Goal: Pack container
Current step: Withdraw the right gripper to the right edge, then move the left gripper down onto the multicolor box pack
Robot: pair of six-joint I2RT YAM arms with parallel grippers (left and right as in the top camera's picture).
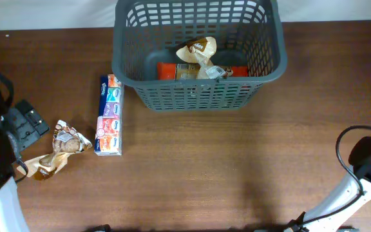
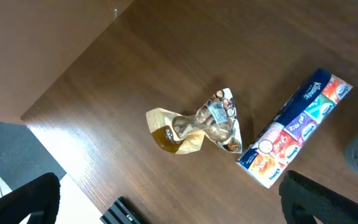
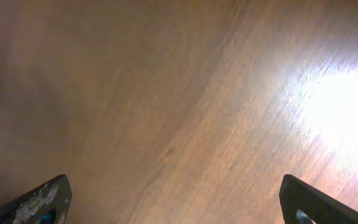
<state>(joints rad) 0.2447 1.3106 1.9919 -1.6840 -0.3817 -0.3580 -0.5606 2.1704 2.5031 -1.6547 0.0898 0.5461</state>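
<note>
You see the left arm (image 1: 4, 200) and the right arm (image 1: 343, 193) built alike, each a white tubular link under a black joint housing with a thin black cable (image 1: 339, 147) looping off it, and the right gripper (image 3: 178, 208) has dark fingers (image 3: 42, 200) scuffed pale at one tip.

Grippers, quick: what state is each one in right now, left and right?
Left gripper: open, fingers wide apart, holding nothing.
Right gripper: open, holding nothing, only the table between its fingers.
</note>
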